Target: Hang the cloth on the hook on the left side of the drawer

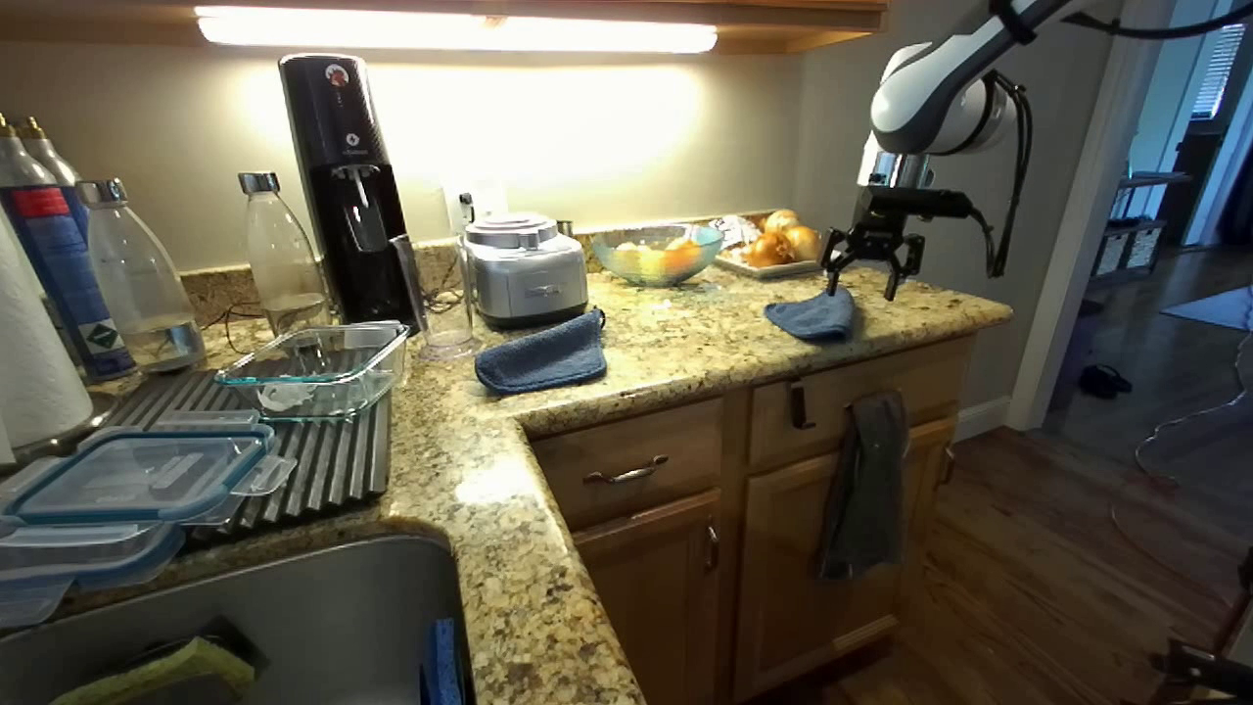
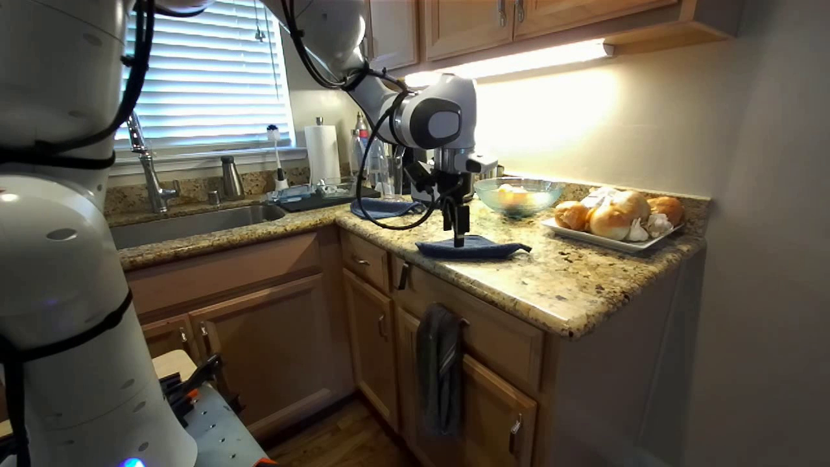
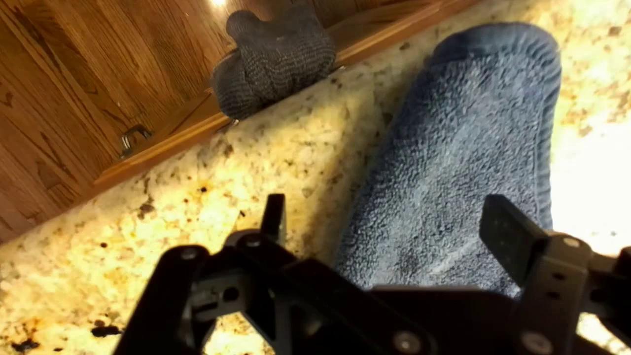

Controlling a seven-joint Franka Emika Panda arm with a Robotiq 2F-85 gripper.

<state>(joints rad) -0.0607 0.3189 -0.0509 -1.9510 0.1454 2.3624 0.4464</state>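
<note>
A folded blue cloth (image 1: 809, 319) lies on the counter near its front edge. It also shows in an exterior view (image 2: 489, 250) and in the wrist view (image 3: 443, 148). My gripper (image 1: 861, 291) points down just above this cloth, open and with nothing held; whether a fingertip touches the cloth is unclear. In the wrist view, the gripper (image 3: 384, 202) has one finger over the cloth and one over bare granite. A black hook (image 1: 801, 404) sits on the left part of the drawer front (image 1: 771, 426), with nothing on it; it shows in both exterior views (image 2: 403, 276).
A grey towel (image 1: 863, 490) hangs on the same drawer, right of the hook. Another blue cloth (image 1: 543, 360) lies further along the counter (image 1: 675, 352). A glass bowl (image 1: 656, 257), a plate of onions (image 2: 626, 245) and a silver appliance (image 1: 529, 274) stand behind.
</note>
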